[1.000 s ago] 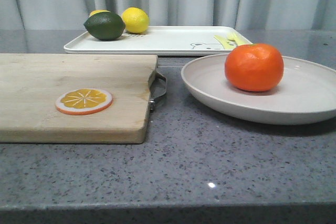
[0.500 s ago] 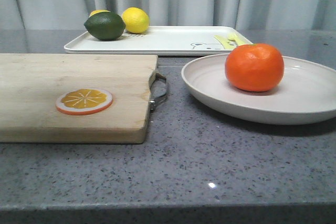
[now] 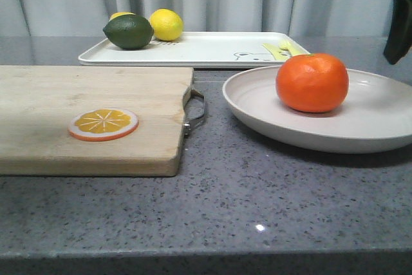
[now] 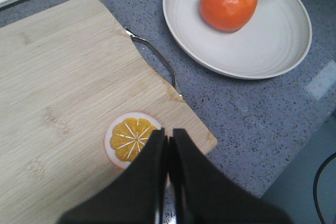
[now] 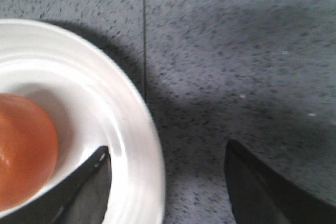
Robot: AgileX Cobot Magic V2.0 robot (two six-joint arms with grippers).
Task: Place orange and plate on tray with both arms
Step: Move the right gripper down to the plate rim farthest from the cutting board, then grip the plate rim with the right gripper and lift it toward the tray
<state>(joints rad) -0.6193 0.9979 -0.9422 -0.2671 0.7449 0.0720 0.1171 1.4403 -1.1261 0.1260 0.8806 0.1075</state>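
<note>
A: What does each container hold?

B: The plate [image 3: 360,127], off-white with a wide raised rim, carries the orange [image 3: 312,82], set near its middle. The tray [image 3: 206,49], at 12 o'clock on the table [image 3: 257,204], holds a dark green fruit and two lemons [image 3: 166,24] at its left end, touching.

A: And the orange itself?

B: Glossy orange-red, slightly flattened, green stem scar on top.

A: The cutting board [image 3: 90,114]?

B: At 9 o'clock, bearing a flat orange slice [image 3: 103,124].

A: End effectors?

B: Left gripper [image 4: 168,140]: fingers pressed together, empty, above the slice. Right gripper [image 5: 168,182]: spread wide, empty, straddling the plate's rim.
</note>
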